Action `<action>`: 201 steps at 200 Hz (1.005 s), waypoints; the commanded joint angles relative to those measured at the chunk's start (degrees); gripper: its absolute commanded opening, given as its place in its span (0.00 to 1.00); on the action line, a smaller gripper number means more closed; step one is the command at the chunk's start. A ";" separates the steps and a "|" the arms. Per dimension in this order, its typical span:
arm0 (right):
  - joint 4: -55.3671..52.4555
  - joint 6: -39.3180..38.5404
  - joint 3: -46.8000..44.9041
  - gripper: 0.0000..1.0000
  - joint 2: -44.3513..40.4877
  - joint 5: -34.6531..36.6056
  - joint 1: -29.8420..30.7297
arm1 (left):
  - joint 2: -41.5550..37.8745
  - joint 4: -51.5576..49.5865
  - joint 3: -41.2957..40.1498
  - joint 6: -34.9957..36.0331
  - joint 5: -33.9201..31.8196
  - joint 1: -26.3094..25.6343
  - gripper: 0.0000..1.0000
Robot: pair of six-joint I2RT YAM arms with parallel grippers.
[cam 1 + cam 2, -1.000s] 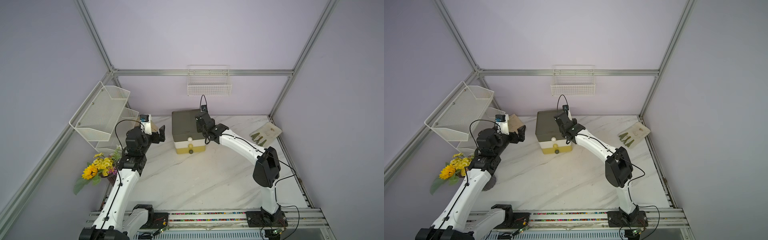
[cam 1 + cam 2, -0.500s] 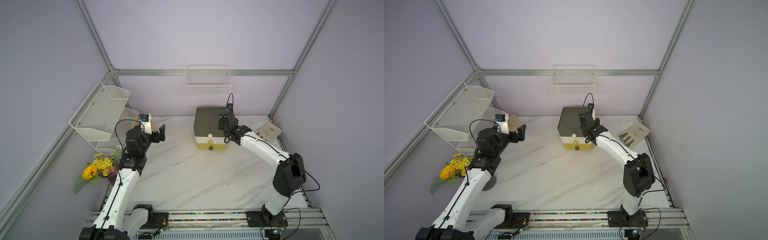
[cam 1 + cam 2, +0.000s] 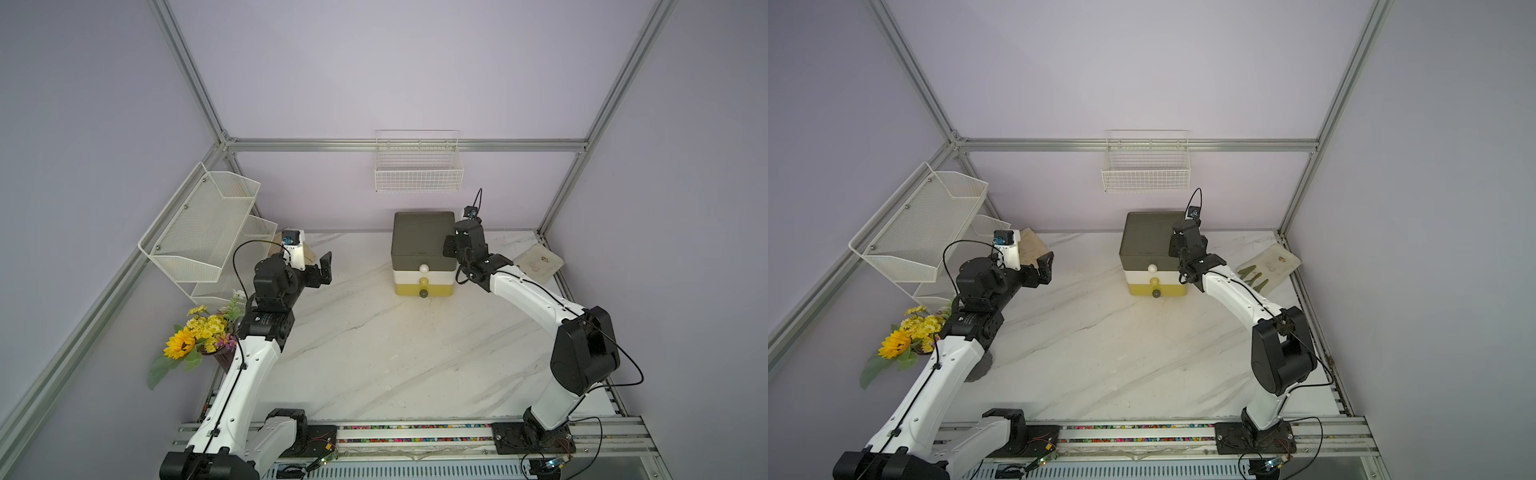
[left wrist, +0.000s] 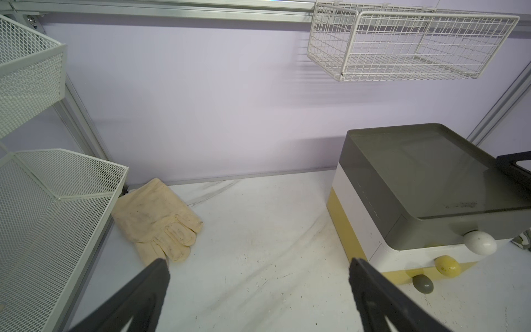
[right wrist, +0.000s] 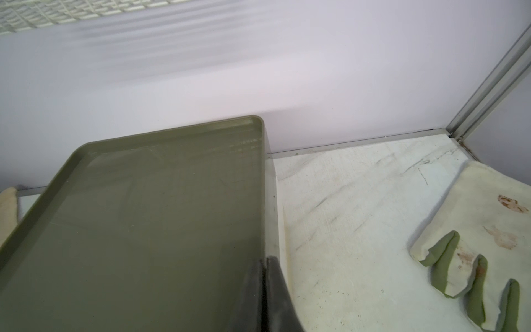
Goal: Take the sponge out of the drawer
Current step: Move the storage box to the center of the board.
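The drawer unit (image 3: 419,241) stands at the back of the marble table in both top views (image 3: 1144,237). It has a dark olive top, a white middle and a yellow base. Its three drawers, with a white knob (image 3: 423,268), a yellow knob (image 3: 423,281) and a grey knob (image 3: 423,294), are all pushed in. The sponge is hidden. My right gripper (image 5: 265,260) is closed on the right edge of the unit's top (image 5: 158,215). My left gripper (image 4: 258,266) hangs open and empty over bare table, well left of the unit (image 4: 416,178).
A cream glove (image 4: 158,221) lies at the back left below the white mesh shelves (image 3: 203,224). A glove with green fingertips (image 5: 474,244) lies right of the unit. A wire basket (image 3: 417,174) hangs on the back wall. Yellow flowers (image 3: 199,336) stand by the left arm.
The drawer unit and my right gripper have shifted together to the right along the back wall, most of it in the first half second. The left arm has stayed still.
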 commanded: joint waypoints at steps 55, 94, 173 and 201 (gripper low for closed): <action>13.16 7.29 -1.30 0.00 -0.61 -11.17 -0.10 | 0.69 4.24 -0.14 -1.33 7.76 0.33 1.00; 15.39 10.78 -2.64 0.00 -0.20 -14.17 -0.65 | 0.87 5.23 -0.33 -1.79 10.49 0.37 1.00; 17.99 18.12 -3.82 0.00 1.26 -15.92 -0.51 | 1.66 6.20 -0.44 -2.62 12.78 0.14 1.00; 18.51 19.50 -3.85 0.00 2.21 -17.51 -0.56 | 1.75 6.28 -0.42 -2.60 13.03 0.02 1.00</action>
